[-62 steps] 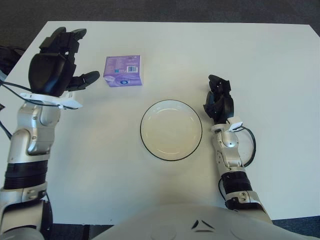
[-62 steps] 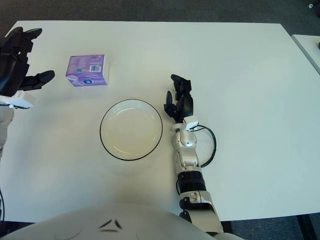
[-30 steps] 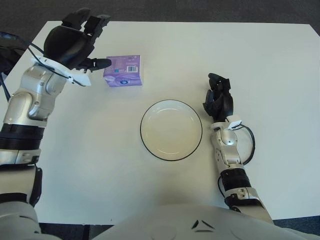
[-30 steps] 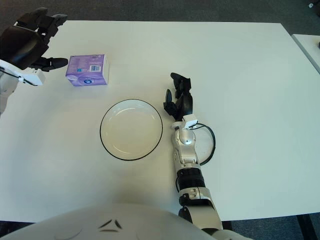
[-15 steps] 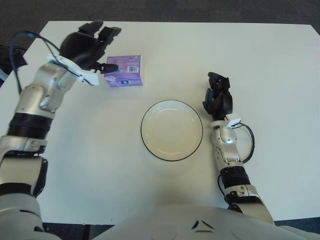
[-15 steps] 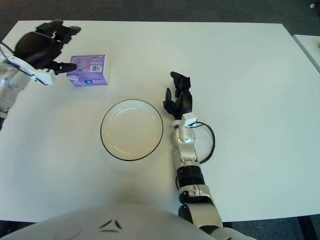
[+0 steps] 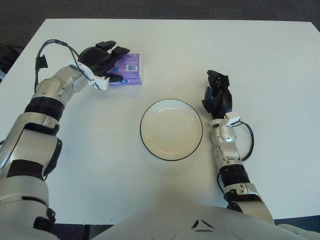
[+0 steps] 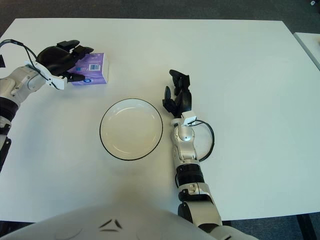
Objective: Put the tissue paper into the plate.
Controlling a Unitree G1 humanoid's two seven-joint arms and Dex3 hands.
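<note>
One left hand (image 7: 102, 59) over tissue pack (image 7: 128, 71), fingers spread

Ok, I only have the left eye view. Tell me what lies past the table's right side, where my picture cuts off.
Observer: In the right eye view the table ends in a straight right edge, with dark floor beyond.
Operator: Report anything out there.
Observer: A second white surface shows at the far right, apart from the table.
Operator: Give me the front corner.
Observer: The table's front right corner is cut off by the picture's right edge.
</note>
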